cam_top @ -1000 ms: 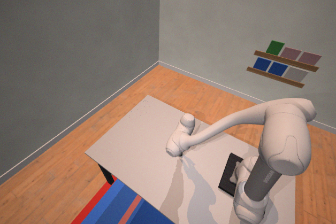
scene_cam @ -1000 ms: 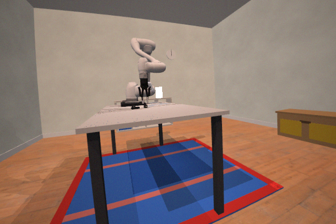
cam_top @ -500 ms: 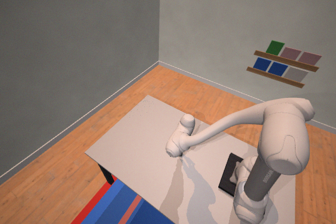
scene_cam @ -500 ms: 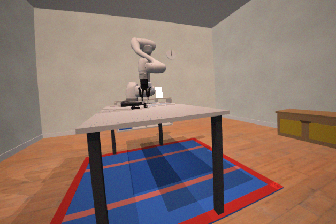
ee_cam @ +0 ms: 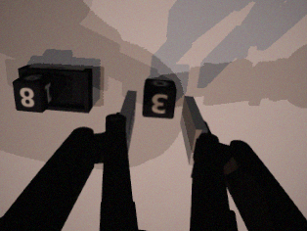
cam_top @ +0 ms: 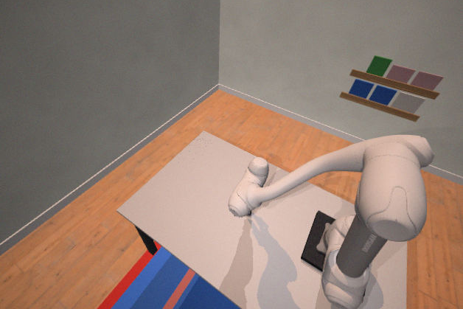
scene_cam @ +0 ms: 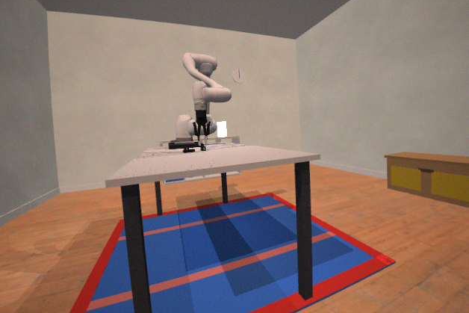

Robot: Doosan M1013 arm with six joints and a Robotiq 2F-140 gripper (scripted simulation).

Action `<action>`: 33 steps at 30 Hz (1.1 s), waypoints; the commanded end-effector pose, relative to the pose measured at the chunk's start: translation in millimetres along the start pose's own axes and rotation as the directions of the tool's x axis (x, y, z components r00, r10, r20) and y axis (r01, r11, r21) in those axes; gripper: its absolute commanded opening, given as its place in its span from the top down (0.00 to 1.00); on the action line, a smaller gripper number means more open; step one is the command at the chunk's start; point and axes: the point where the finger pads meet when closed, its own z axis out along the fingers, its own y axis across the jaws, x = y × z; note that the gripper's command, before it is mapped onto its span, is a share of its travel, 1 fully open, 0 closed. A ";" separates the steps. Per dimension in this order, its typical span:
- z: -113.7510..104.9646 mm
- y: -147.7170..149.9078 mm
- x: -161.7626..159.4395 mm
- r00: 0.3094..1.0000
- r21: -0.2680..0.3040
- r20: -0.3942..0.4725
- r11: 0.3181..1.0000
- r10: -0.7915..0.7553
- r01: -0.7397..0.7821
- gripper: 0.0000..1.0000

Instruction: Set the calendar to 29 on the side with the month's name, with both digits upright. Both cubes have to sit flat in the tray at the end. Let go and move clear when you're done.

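Observation:
In the wrist view a black cube showing a white 3 (ee_cam: 158,98) lies on the pale table top, level with my fingertips and in the gap between them. My gripper (ee_cam: 158,108) is partly open around it, with a gap on each side, and touches nothing. To the left stands the dark tray (ee_cam: 64,87), with a second black cube showing an 8 (ee_cam: 27,95) at its left end. In the exterior view the gripper (scene_cam: 201,139) points straight down just above the table. In the top view the wrist (cam_top: 245,195) hides the fingers and both cubes.
The arm's base stands on a black plate (cam_top: 317,240) at the table's near right. The table's edges are far from the gripper. A rug lies under the table; a low cabinet (scene_cam: 428,181) stands by the right wall.

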 end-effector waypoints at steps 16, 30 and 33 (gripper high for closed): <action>-0.1 0.0 0.0 1.000 0.000 0.000 1.000 0.000 0.000 0.65; 6.0 0.0 0.0 1.000 0.000 0.000 1.000 0.000 0.000 0.65; 9.1 0.0 0.0 1.000 0.000 0.000 1.000 0.000 0.000 0.65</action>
